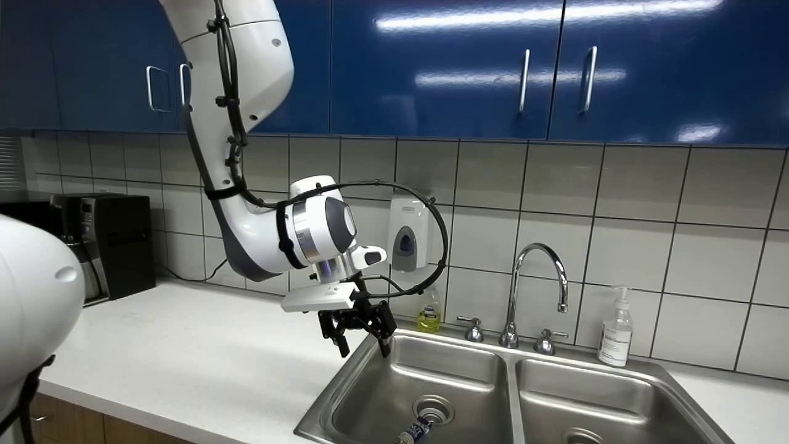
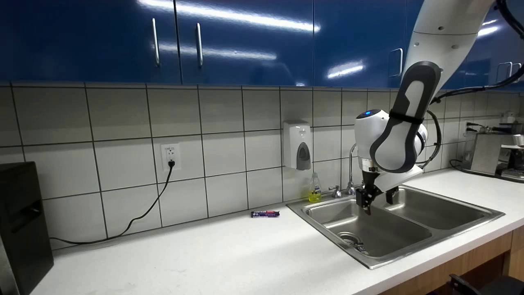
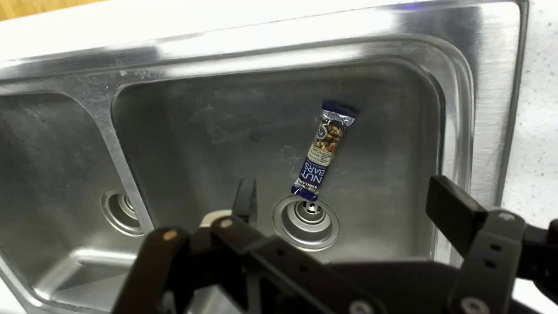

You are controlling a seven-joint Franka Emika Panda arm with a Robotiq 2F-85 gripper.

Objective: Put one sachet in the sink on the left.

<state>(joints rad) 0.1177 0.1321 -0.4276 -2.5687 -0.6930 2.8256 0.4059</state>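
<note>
Navy sachet (image 3: 322, 152): lay in the left basin (image 1: 474, 410), so only retreat seemed due, best made straight up, jaws spread, without brushing it.
Wrapper (image 3: 330, 136): ran from one to seven o'clock in the wrist view; navy ends, cream band, nut picture.
Drain (image 3: 306, 224): sat at its six o'clock, lapped by one end.
Gripper (image 1: 364, 351): jaws stood well apart, holding nothing.
Counter sachet (image 2: 265, 214): in an exterior view, lay at the basin's nine o'clock, better ignored.
</note>
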